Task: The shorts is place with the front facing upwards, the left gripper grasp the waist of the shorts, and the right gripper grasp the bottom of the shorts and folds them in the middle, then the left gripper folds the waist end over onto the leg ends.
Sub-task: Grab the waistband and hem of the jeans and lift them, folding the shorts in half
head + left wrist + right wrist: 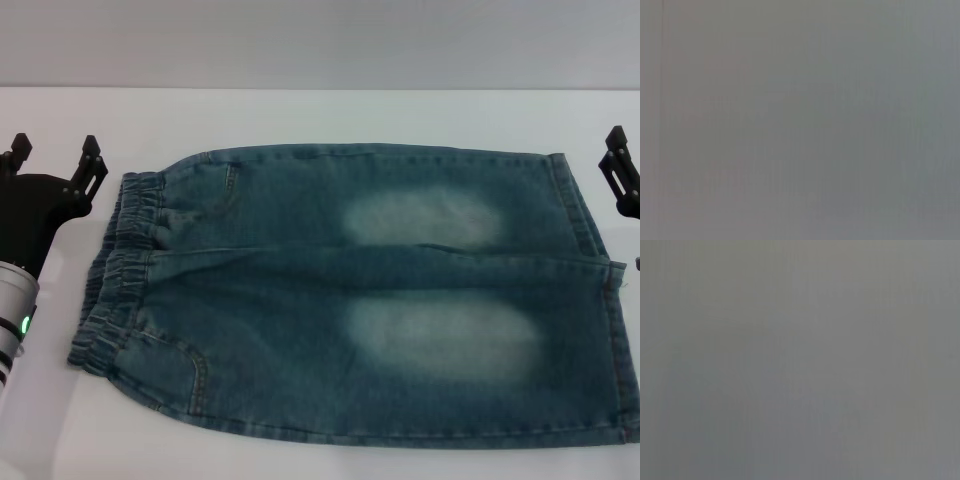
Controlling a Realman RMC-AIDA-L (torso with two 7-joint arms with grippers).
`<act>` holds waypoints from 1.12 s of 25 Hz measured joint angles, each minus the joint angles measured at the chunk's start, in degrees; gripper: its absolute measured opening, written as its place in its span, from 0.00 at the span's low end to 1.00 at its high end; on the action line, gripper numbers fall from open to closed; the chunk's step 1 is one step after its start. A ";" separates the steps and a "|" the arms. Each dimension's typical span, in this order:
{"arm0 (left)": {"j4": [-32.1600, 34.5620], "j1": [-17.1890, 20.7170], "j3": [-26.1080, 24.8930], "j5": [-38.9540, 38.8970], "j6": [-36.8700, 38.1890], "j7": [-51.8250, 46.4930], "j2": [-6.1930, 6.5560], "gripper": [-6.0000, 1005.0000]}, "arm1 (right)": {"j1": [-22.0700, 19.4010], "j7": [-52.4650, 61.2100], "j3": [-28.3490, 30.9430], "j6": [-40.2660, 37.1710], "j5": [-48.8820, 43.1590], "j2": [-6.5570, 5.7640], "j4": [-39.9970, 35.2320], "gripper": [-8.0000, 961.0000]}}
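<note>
Right wrist camera, and there's nothing to pick out: a flat, featureless grey fills the view edge to edge. Faint mottling drifts across it, a touch warmer toward one side and cooler toward the other, but no edge, no object, no fabric, no fingers can be made out.

The left gripper (55,160), a black pronged claw on a silver-grey cylindrical arm with a green glowing ring light, sits at the left edge of the head view with its two prongs pointing up and spread apart, nothing between the jaws. The right gripper (620,172), another black pronged claw, shows only partly at the right edge, too cropped to read how its jaws stand. Both wrist views show only a blank grey field.
</note>
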 joint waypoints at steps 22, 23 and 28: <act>-21.06 2.77 -4.87 10.55 -25.07 4.88 4.67 0.81 | -0.39 -0.21 0.32 8.51 -0.01 -2.77 8.69 0.81; -25.39 4.07 -7.40 12.24 -28.95 6.54 4.81 0.81 | -0.67 -0.25 0.44 9.48 -0.01 -4.15 11.32 0.81; -44.02 11.18 -19.10 20.21 -48.33 13.39 3.22 0.81 | -3.61 -8.46 3.57 18.11 0.36 -11.10 27.56 0.81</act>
